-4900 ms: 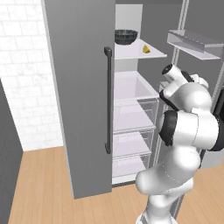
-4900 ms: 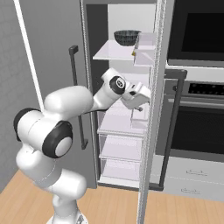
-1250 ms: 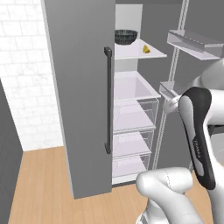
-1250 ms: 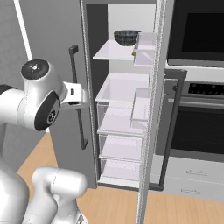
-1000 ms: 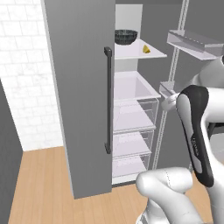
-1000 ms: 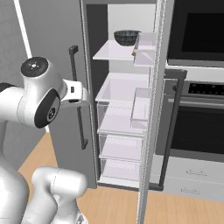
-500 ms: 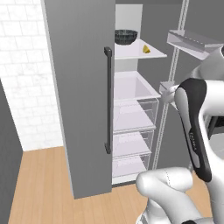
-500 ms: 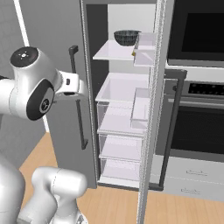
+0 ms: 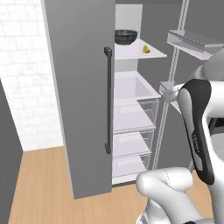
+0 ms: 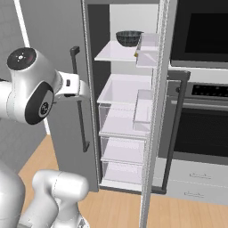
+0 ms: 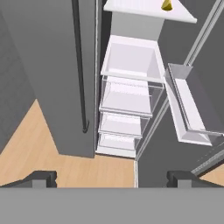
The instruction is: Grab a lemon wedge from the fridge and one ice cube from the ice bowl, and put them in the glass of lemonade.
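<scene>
The fridge [image 9: 78, 87] stands with its left door shut and its right door swung open. On its top white shelf lies the lemon wedge [image 9: 146, 49], small and bright yellow, to the right of a dark bowl. The hand view looks down on the fridge [image 11: 48, 65] from some way back, with the lemon wedge [image 11: 166, 5] at its top edge. My gripper [image 11: 111, 179] is open, with nothing between its fingertips [image 11: 39, 178]. The folded arm [image 10: 31, 84] is in front of the grey fridge [image 10: 58, 26]. The ice bowl and the glass of lemonade are out of view.
A dark grey-black bowl [image 9: 126, 36] [image 10: 129, 38] sits at the back of the top shelf. The open door [image 10: 153, 133] carries white bins [image 9: 192, 41] [image 11: 186, 105]. A dark wall oven [image 10: 196, 124] stands to the right, a white brick wall [image 9: 22, 65] to the left.
The arm has pulled back from the fridge's middle shelf and folded up; over the last second its elbow rose a little. The gripper stays open. Nothing in the fridge has moved.
</scene>
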Available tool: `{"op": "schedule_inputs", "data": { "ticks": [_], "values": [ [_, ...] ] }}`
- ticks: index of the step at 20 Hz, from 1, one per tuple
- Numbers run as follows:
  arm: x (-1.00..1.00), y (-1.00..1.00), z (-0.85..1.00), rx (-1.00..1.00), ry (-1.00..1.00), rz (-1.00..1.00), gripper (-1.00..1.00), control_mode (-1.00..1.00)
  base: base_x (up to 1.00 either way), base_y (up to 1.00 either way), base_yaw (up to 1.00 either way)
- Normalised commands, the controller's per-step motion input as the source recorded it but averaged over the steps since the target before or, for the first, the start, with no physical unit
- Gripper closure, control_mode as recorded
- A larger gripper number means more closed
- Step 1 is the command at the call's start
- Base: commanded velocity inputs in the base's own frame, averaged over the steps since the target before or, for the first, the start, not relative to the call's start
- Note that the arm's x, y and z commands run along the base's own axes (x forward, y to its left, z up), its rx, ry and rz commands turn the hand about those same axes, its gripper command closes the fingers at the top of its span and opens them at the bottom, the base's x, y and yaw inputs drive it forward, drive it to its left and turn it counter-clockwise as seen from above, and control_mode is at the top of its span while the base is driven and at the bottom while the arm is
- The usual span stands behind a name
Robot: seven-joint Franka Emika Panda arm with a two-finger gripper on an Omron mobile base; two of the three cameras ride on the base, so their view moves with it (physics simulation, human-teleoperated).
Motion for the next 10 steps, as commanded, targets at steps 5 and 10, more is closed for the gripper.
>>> {"op": "schedule_inputs", "data": {
  "ticks": [5, 10],
  "values": [
    [0.0, 0.0, 0.0, 0.0, 0.0, 0.0, -1.0, 1.0, 0.79, 0.08, -0.03],
    [0.0, 0.0, 0.0, 0.0, 0.0, 0.0, -1.0, 1.0, 0.98, 0.0, -0.1]
  ]
}}
